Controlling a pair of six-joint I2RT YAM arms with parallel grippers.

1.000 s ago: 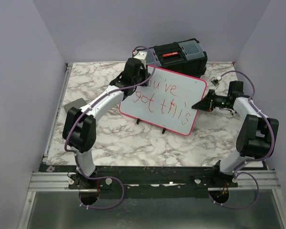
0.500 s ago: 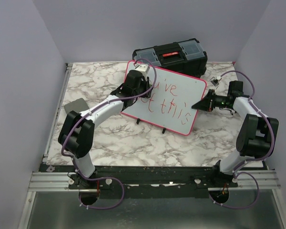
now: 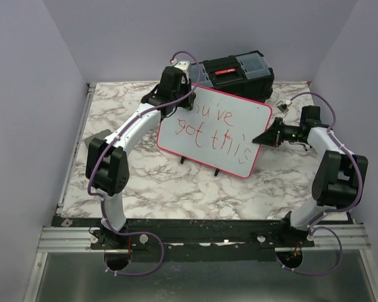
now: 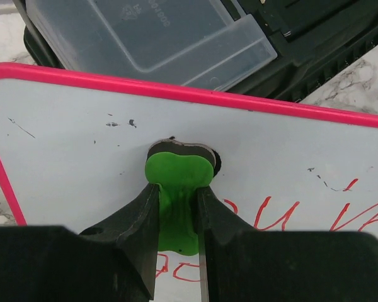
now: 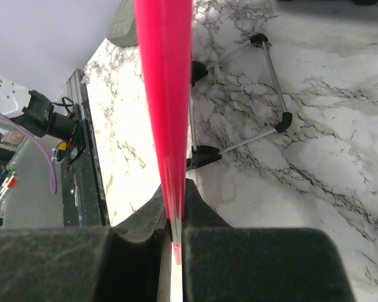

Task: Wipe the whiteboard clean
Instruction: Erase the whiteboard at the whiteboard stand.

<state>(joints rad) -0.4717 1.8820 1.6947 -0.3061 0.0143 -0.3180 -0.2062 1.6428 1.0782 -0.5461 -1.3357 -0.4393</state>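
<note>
Held green-handled dark-padded eraser [image 4: 177, 171], pinched in left gripper [image 4: 176, 192], against pink-rimmed rectangular whiteboard [image 3: 230, 119] at eleven o'clock for wiping; clamped right gripper [image 5: 174, 204] tight onto three o'clock edge for steadying.

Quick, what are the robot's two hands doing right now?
Left gripper: closed, holding the small green plastic eraser.
Right gripper: closed, pinching the edge of the pink-rimmed rectangular whiteboard.

Desk [image 3: 176, 182]: white marble pattern with grey veins.
Far edge: black toolbox [image 3: 239, 72], just behind the whiteboard.
Middle: whiteboard [image 3: 220, 135], propped at a tilt on small black feet [image 3: 184, 158].
Left edge: small grey flat pad [image 3: 94, 137], partly hidden.
</note>
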